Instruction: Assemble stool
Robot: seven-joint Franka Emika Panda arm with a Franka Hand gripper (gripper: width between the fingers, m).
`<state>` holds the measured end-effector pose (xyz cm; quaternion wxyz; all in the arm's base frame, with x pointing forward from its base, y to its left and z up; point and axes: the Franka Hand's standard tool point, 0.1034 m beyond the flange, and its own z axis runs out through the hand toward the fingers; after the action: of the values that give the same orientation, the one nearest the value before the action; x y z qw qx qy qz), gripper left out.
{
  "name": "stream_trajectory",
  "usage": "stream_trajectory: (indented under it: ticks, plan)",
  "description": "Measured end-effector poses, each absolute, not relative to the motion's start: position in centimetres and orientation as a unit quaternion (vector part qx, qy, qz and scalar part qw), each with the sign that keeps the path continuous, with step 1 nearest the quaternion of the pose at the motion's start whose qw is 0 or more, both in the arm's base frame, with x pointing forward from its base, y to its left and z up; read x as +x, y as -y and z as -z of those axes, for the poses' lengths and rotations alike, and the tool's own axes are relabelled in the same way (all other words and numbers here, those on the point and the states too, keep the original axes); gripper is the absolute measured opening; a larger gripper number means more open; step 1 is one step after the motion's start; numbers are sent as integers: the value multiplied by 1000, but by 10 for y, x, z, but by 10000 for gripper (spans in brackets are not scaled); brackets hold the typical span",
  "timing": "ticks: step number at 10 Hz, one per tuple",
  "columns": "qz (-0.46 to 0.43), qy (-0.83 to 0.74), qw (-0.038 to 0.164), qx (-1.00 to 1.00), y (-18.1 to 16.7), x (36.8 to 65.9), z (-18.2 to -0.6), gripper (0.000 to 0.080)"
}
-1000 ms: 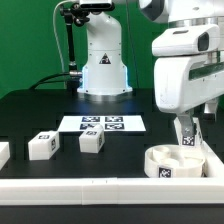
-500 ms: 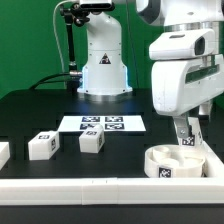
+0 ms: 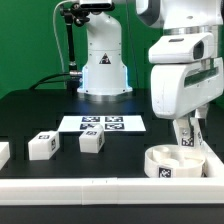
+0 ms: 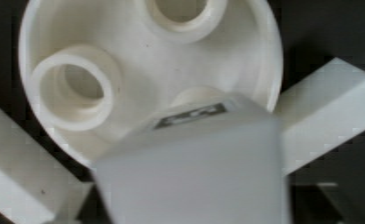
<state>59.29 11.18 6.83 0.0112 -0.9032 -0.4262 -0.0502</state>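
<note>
Exterior view: white two-finger gripper point(image 3: 186, 140), tips down at the rim of the white round plastic seat disc point(image 3: 170, 158) directly beneath it. I cannot tell whether it is gripping.

White blocky plastic leg point(image 3: 92, 142) and second leg point(image 3: 42, 146) lie well apart from the gripper, toward the exterior view's left.

Wrist view: a white leg between the fingers overlaps the seat disc point(image 4: 143, 60) at its edge, near a round socket point(image 4: 72, 88).
</note>
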Motion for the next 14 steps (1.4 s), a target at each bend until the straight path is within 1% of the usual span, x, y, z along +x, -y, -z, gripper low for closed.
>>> stream_trajectory:
  ticks: [1,5,6,7,8,10,11,12,14]
  plan:
    - [50,426,11,-903,-112,593,-68,338]
    - [50,393,14,-918,-112,593,-68,338]
    - [49,342,18,-938,-114,592,-68,338]
    - [47,241,26,-969,-118,591,-68,340]
    - [46,215,27,-975,-117,591,-68,340]
    - [43,66,40,-996,-117,591,-67,340]
    - [42,-3,43,-998,-117,591,-67,340]
    - [44,-29,43,-998,-116,592,-67,340]
    - [40,-97,52,-993,-115,592,-67,340]
